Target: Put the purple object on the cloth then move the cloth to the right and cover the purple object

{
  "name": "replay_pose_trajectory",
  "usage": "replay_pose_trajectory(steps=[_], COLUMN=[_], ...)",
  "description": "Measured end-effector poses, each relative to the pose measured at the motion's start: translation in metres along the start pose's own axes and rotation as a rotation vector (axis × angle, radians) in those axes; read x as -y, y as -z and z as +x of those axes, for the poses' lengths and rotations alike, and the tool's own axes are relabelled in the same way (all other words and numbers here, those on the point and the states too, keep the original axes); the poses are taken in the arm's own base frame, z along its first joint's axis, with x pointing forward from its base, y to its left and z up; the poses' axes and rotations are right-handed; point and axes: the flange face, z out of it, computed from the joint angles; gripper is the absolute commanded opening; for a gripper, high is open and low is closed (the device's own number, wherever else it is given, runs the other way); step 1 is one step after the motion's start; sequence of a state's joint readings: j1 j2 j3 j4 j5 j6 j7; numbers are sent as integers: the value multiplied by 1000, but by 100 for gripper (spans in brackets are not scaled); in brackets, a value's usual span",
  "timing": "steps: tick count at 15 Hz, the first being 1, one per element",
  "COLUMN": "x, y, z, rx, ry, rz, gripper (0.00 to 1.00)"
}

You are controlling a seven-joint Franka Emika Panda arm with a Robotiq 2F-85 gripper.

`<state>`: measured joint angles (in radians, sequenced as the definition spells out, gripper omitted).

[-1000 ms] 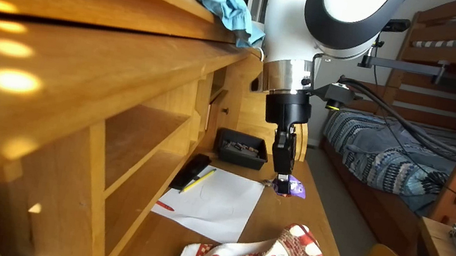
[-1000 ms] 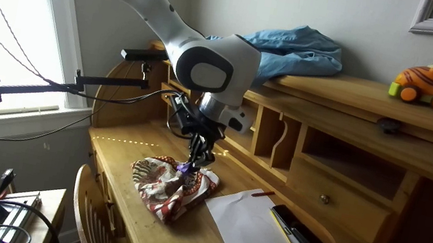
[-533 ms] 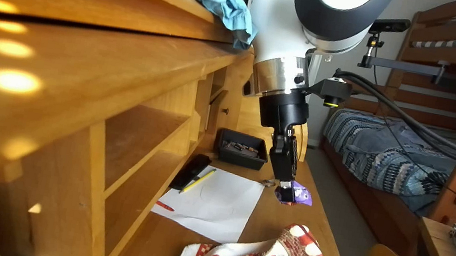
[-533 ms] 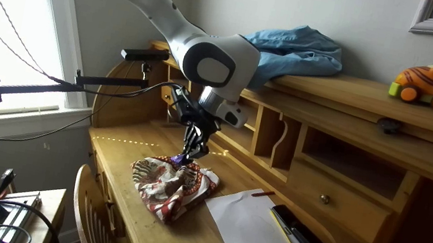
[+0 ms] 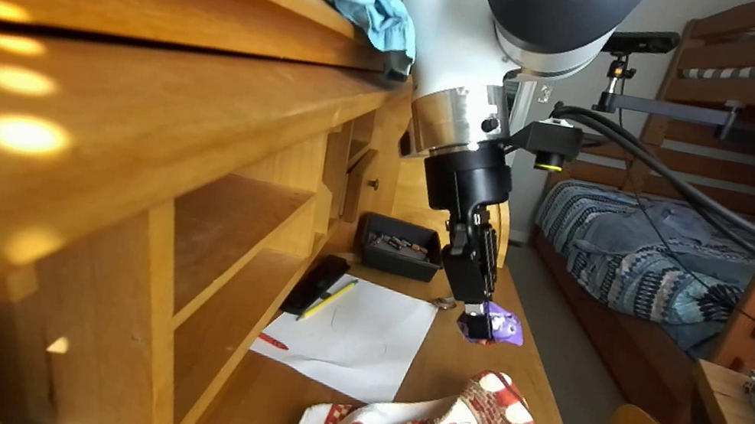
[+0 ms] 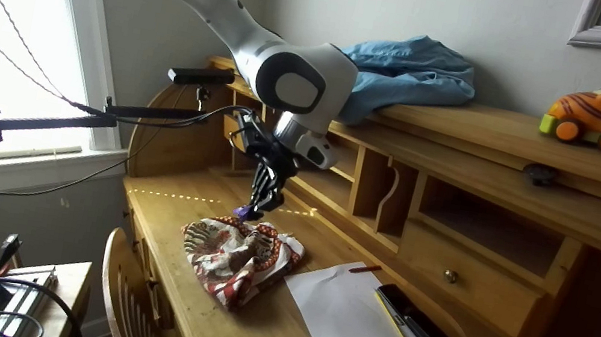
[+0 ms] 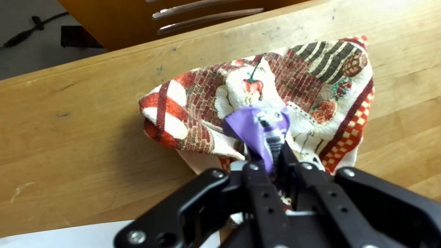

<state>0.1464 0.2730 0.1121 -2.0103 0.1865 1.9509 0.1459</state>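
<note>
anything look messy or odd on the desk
The cloth lies crumpled and folded over itself, not spread flat. In the wrist view, the desk shows small dark marks near its edge. No visible spill.

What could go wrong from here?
Missed drop: the hand pinches the purple wrapper clear of the dish towel, so letting go at this height might miss it.
Slide-off: the dish towel is bunched into raised folds, so the purple wrapper may slip off, or the cover may come up short.
Overhang: the dish towel lies near the edge of the desk, by the wooden chair; a skewed pull could drag it over.
</note>
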Motion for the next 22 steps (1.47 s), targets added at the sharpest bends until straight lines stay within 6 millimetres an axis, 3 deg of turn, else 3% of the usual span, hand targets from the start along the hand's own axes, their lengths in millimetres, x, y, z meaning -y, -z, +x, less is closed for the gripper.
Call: replay_pose_trajectory(steps=[12,13,14,16,22], x=[40,41,43,45,46], y=[3,3,4,3,2], z=[-13,-14,-14,-16,-18], rx=[36,40,43,49,65], ry=[16,19,22,27,29], rz=[-39,-40,-42,-47,-52], gripper=[4,40,42,54,97])
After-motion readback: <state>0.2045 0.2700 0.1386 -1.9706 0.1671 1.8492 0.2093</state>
